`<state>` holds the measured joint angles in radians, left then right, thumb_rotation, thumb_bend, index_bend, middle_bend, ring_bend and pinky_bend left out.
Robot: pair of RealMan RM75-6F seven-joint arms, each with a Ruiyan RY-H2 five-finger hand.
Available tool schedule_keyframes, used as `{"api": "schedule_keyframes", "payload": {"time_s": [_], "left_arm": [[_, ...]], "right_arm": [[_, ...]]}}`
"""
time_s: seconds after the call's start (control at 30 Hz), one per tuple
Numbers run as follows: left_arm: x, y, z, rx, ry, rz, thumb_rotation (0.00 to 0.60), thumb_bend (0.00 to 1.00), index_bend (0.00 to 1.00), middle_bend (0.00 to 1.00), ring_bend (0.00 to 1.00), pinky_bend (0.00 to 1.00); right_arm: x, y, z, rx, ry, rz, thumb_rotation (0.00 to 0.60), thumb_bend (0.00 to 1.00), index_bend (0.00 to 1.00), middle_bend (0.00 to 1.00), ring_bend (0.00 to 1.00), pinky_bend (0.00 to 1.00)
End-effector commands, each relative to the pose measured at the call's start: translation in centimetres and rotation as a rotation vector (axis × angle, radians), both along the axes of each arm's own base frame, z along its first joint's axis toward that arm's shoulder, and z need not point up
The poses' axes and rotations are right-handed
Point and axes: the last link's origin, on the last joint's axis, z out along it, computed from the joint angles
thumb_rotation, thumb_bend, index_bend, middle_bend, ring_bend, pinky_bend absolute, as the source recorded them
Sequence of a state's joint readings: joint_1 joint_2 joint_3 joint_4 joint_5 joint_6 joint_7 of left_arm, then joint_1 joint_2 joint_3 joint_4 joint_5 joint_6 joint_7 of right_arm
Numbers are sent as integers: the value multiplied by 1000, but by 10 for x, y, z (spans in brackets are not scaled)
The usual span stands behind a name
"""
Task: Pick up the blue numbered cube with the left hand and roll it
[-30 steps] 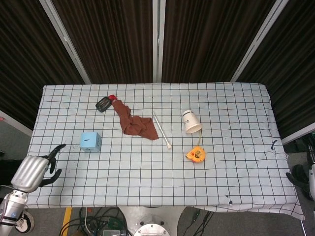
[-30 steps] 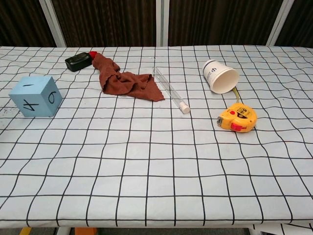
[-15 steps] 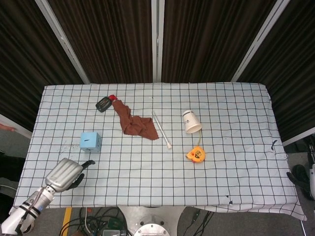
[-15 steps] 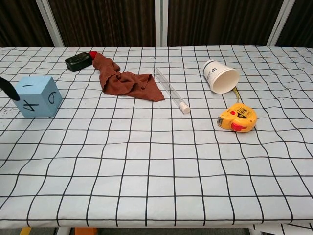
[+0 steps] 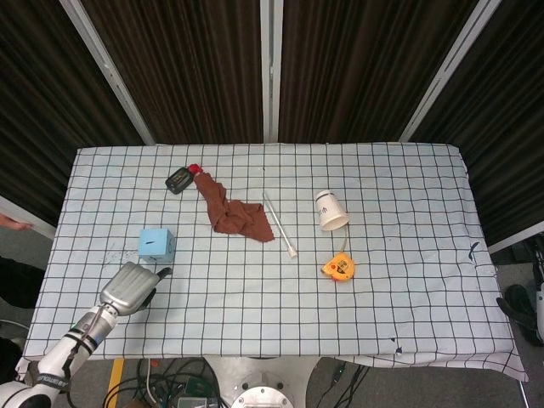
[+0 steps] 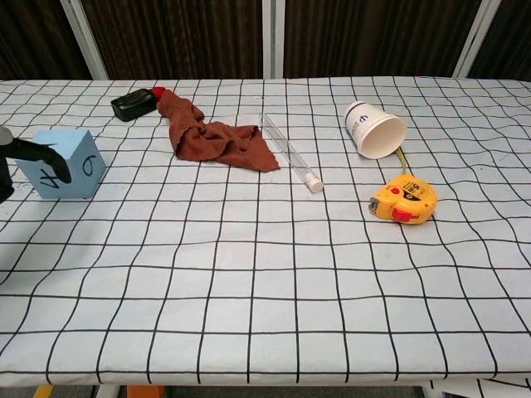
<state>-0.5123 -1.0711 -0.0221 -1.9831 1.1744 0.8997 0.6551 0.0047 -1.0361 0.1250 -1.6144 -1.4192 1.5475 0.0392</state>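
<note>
Since last frame, left hand (image 5: 129,287) has advanced up to just short of cube (image 5: 156,245); fingers apart, holding nothing. Approach step. Next: close around cube.

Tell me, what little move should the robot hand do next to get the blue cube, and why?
Probably ease the left robot hand a little farther forward so its fingers can close around the blue cube. The hand sits just in front of the cube and holds nothing, and the cube rests flat on the table.
</note>
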Motion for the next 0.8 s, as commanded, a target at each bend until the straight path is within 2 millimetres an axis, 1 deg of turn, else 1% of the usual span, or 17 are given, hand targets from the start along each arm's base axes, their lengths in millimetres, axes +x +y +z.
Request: {"api": "schedule_keyframes", "payload": {"time_s": [0.03,0.23,0.37,0.6,0.8], "left_arm": [[-1,12,-10,10,35,13,600,613,215,817,859,856],[-1,25,-15,29,66,29,600,618,212,817,860,856],[-2,34,-17,57,122,1,600,628,206,817,864,856],[3,50,-14,92,187,-26,600,642,206,819,870,858],[6,64,-16,82,233,-27,600,645,206,820,872,858]], "right_arm": [[0,0,0,-1,-1,0,600,61,0,0,0,0],[-1,0,0,-1,1,-5,600,61,0,0,0,0],[-1,0,0,-2,2,-5,600,61,0,0,0,0],[-1,0,0,1,4,-8,600,63,0,0,0,0],[-3,0,-1,0,3,-14,600,63,0,0,0,0]]}}
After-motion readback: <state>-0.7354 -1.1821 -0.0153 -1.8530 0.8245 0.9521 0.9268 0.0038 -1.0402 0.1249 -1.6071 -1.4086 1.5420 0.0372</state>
